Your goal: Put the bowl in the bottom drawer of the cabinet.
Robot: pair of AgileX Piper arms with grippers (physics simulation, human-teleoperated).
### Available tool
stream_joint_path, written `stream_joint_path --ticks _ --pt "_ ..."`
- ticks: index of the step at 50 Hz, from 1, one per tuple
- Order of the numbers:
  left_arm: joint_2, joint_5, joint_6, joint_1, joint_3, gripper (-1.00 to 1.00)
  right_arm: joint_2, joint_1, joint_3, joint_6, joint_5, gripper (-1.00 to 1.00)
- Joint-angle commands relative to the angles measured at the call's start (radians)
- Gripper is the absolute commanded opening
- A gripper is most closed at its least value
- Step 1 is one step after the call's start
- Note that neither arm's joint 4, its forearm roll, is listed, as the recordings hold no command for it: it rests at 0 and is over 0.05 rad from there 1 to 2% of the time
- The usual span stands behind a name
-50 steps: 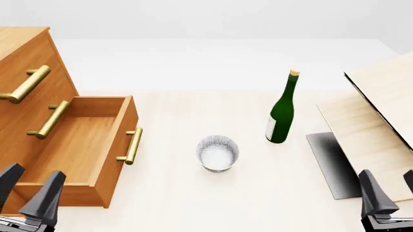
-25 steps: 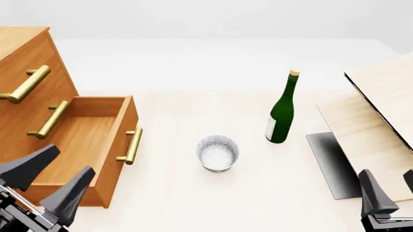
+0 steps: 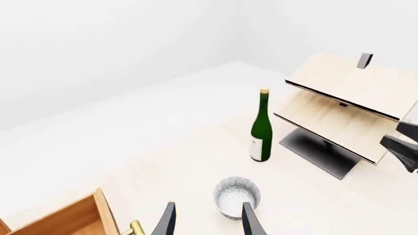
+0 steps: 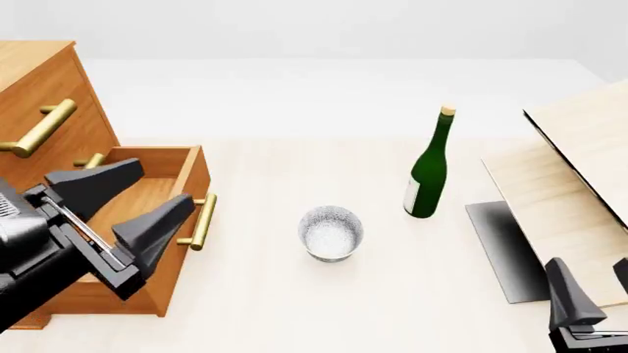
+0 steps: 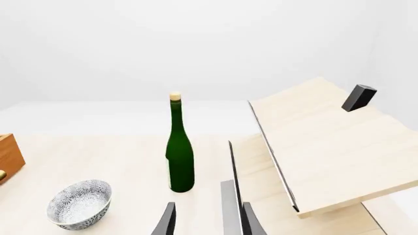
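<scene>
The cabinet is seen at the left of the table, and its bottom drawer is pulled out and left open beneath the two upper fronts. The pale wooden boards are stacked at the right, and a green bottle is stood upright between them and the middle. The bowl is set upright on the table near the middle, just right of the drawer's handle and well apart from both arms. The left pincer is held spread over the open drawer, with the bowl lying to its right; the right pincer, also spread, is kept low at the near right edge. The left arm is judged the nearer.
</scene>
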Motion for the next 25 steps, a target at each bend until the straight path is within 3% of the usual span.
stream_joint_path --ticks 1,25 --pt "0.161 0.036 -0.001 -0.014 -0.13 1.0 0.0 0.0 0.0 0.0 0.0 1.0" --pt "0.4 0.17 -0.047 -0.053 -0.366 1.0 0.0 0.0 0.0 0.0 0.0 1.0"
